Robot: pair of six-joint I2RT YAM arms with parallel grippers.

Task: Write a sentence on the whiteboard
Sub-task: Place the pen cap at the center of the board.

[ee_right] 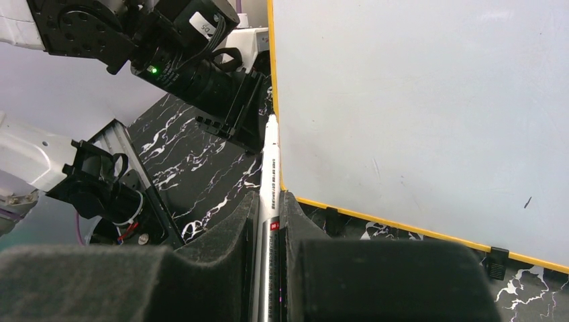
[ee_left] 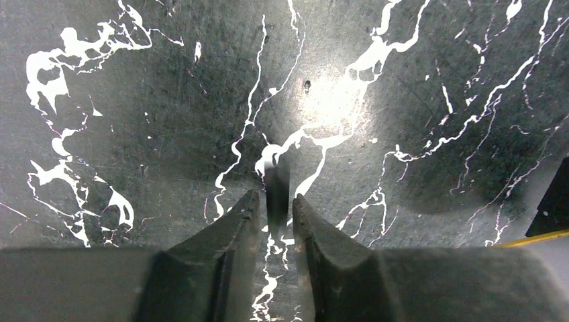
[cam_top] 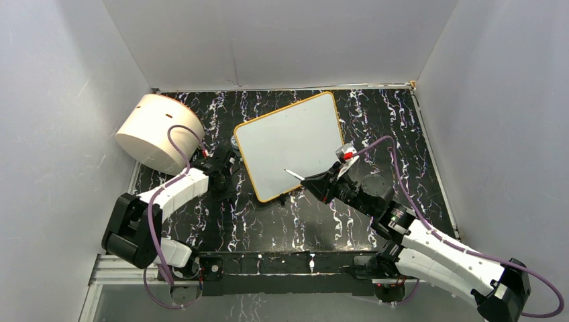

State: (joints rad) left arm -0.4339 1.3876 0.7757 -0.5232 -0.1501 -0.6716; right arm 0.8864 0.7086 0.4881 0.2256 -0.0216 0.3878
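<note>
Marker [cam_top: 293, 174] pinched in the right gripper [cam_top: 311, 180] points away-left. Its tip sits by the whiteboard [cam_top: 288, 134]'s near edge, writing surface beyond.

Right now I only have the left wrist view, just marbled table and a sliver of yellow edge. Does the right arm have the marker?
Observer: Yes, the right gripper is shut on the marker.
Operator: Anything written on the board?
Observer: No words; the board looks blank from above.
Operator: Where is the marker tip?
Observer: Over the part of the board nearest the arms; I cannot tell whether it touches.
</note>
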